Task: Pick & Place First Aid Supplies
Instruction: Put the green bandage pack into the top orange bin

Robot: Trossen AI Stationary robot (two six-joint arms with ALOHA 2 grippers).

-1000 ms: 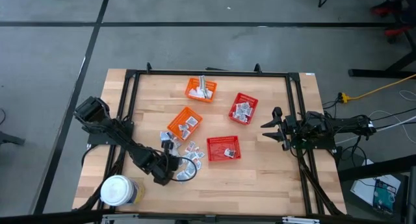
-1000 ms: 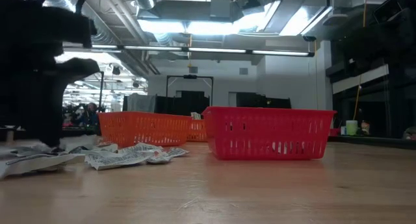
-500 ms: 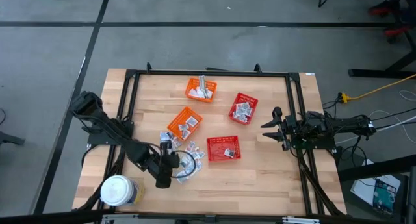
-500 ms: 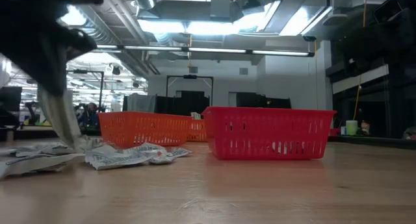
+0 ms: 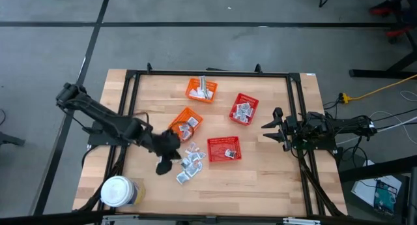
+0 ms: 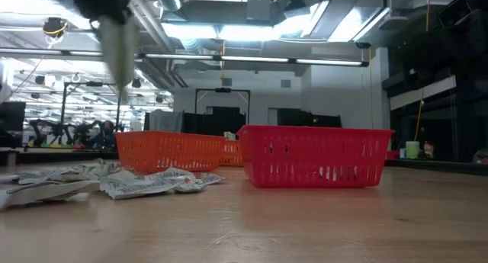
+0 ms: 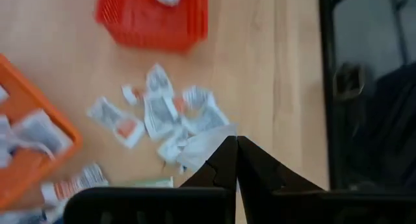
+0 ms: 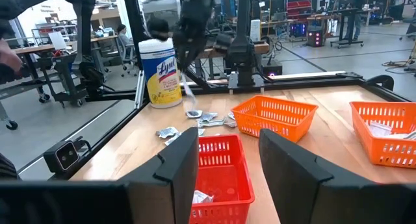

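The left tool [image 7: 235, 142] is pinched shut, and a pale sachet [image 7: 207, 145] sits right at its fingertips. From table height that sachet hangs straight down from the tool as a blurred strip, long axis upright, well clear of the wood. I take it to be gripped, though the blur keeps me from seeing just where the fingers bite.

Directly under the tool lie the loose sachets [image 5: 190, 161], a scatter of small silvery packets flat on the table [image 5: 260, 179], some overlapping. They point every which way, so no single long axis holds for the heap.

Just beside the tool stands an orange basket [image 5: 186, 122] that already holds a few packets. On the tool's other side, beyond the scatter, is a red basket [image 5: 223, 149] with a packet or two inside. The coming move turns on this: the orange basket is the closest of the baskets to the hanging sachet. I would guess the drop goes there, but nothing shows which basket this packet belongs in.

Farther out stand a second red basket [image 5: 244, 109] and a second orange basket [image 5: 201, 89], both with supplies in them. Behind the arm, near the table's edge, is a big white-lidded jar [image 5: 118, 191].

Farthest off, the right tool [image 5: 272, 126] waits at the opposite side with its fingers spread and nothing between them. It is well apart from the scatter, so the left arm is clearly the nearer one.
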